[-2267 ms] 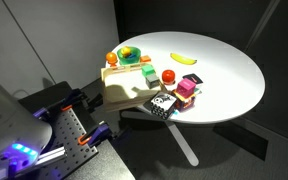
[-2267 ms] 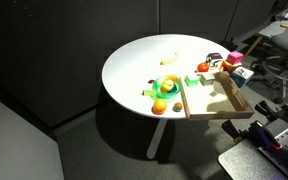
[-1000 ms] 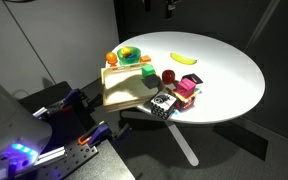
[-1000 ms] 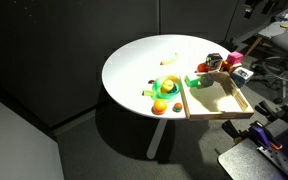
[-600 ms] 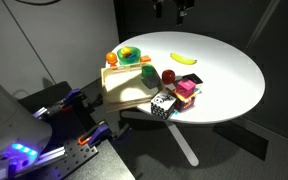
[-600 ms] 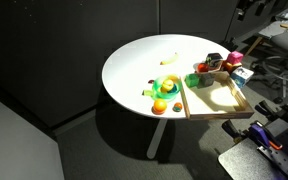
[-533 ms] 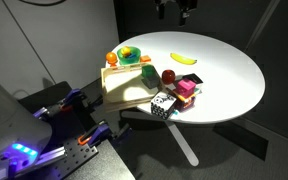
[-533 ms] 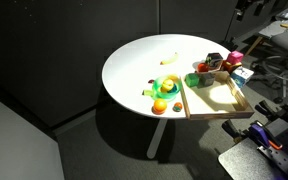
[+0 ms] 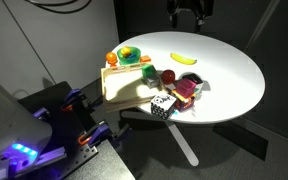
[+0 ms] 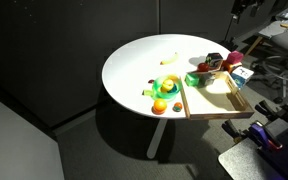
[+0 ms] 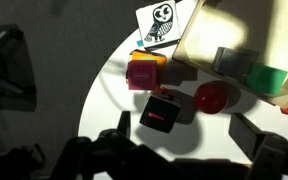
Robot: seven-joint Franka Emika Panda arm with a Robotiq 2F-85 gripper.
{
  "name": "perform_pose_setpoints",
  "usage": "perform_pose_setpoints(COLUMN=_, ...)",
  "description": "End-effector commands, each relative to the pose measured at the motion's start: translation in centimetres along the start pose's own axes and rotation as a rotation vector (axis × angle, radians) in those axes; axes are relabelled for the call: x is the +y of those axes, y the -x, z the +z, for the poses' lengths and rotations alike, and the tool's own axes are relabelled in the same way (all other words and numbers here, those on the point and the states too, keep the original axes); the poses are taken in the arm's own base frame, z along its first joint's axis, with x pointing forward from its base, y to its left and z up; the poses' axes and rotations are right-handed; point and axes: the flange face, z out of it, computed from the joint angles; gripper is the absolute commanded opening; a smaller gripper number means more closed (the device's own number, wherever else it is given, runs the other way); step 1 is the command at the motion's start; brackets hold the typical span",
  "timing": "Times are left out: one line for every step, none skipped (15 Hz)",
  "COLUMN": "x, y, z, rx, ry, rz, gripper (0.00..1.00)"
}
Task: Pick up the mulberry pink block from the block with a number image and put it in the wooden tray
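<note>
The mulberry pink block (image 9: 187, 88) sits on top of the block with a number image (image 9: 183, 100), near the table edge beside the wooden tray (image 9: 122, 90). In the wrist view the pink block (image 11: 144, 74) covers that block, of which only a red-orange edge (image 11: 150, 57) shows. The tray corner (image 11: 239, 30) lies close by. My gripper (image 9: 189, 12) hangs high above the table's far side, open and empty. Its fingers (image 11: 187, 135) frame the lower part of the wrist view. The pink block (image 10: 236, 58), tray (image 10: 216, 101) and gripper (image 10: 246, 5) also show in an exterior view.
A dark cube (image 11: 162, 115) and a round red fruit (image 11: 214, 98) lie beside the stack. An owl-picture cube (image 11: 168, 22) sits by the tray and a green block (image 11: 267, 78) inside it. A multicoloured bowl (image 9: 131, 55) and a banana (image 9: 184, 58) lie farther back on the round white table (image 9: 234, 80).
My gripper has come further into view at the top of the exterior views and moved sideways, slightly lower. The blocks and the tray have not moved.
</note>
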Motion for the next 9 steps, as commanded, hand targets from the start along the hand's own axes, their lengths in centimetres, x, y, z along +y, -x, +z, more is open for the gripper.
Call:
perform_pose_setpoints(x=1.4, y=-1.6, z=0.1, rx=0.002, ry=0.021, rz=-0.033, gripper=1.0)
perform_pose_setpoints(x=1.7, y=-1.8, z=0.2, rx=0.0, ry=0.011, rz=-0.044, gripper=1.0)
perform_pose_setpoints(x=2.0, y=-2.0, z=0.3, rx=-0.002, ry=0.005, rz=-0.051, gripper=1.0)
perform_pose_setpoints(x=2.5, y=-2.1, z=0.4, rx=-0.004, ry=-0.002, rz=-0.064, gripper=1.0)
perform_pose_setpoints(x=2.9, y=-2.3, z=0.5, rx=-0.006, ry=-0.009, rz=-0.074, gripper=1.0)
perform_pose_setpoints(x=3.4, y=-2.4, z=0.6, rx=-0.007, ry=-0.014, rz=-0.083, gripper=1.0)
perform_pose_setpoints(x=3.9, y=-2.6, z=0.8, rx=-0.011, ry=-0.018, rz=-0.09, gripper=1.0)
perform_pose_setpoints(x=4.3, y=-2.8, z=0.9, rx=-0.016, ry=-0.022, rz=-0.094, gripper=1.0)
perform_pose_setpoints(x=4.6, y=-3.0, z=0.8, rx=-0.022, ry=-0.024, rz=-0.093, gripper=1.0)
